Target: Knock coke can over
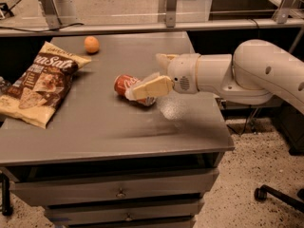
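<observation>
Coke can [124,83] on side, tool [145,75] over it

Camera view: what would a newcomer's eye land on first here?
The white arm's gripper reaches in from the right, one finger crossing in front of a red coke can that lies on its side. Next come the big chip bag at the left edge and a small orange towards the back.

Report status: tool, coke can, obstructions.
Open tool mid-table, one finger across the coke can. Can down, on its side. Nothing blocking: chip bag and orange sit apart.
</observation>
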Controlling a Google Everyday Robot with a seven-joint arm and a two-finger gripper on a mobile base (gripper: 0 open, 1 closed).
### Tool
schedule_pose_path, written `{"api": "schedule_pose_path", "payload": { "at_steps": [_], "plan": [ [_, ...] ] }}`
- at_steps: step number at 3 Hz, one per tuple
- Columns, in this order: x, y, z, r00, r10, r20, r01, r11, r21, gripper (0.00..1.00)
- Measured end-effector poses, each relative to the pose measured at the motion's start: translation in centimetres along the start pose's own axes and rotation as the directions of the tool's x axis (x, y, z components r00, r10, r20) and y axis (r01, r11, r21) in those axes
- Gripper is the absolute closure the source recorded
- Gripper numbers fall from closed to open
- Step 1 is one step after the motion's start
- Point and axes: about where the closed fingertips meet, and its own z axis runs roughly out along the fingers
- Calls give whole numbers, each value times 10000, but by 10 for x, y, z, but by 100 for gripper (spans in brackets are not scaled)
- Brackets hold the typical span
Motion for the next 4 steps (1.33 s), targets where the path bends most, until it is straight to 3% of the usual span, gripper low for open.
{"api": "schedule_pose_path", "payload": {
  "at_steps": [1, 2, 3, 4],
  "plan": [
    [23, -13, -41, 9992, -396, 42, 396, 9991, -125, 0],
    [39, -34, -87, 9912, -1323, -6, 1321, 9902, -459, 0],
    [44, -53, -125, 9739, -2264, -131, 2245, 9707, -851, 0],
    [37, -50, -129, 9701, -2426, -48, 2408, 9651, -1026, 0]
  ]
}}
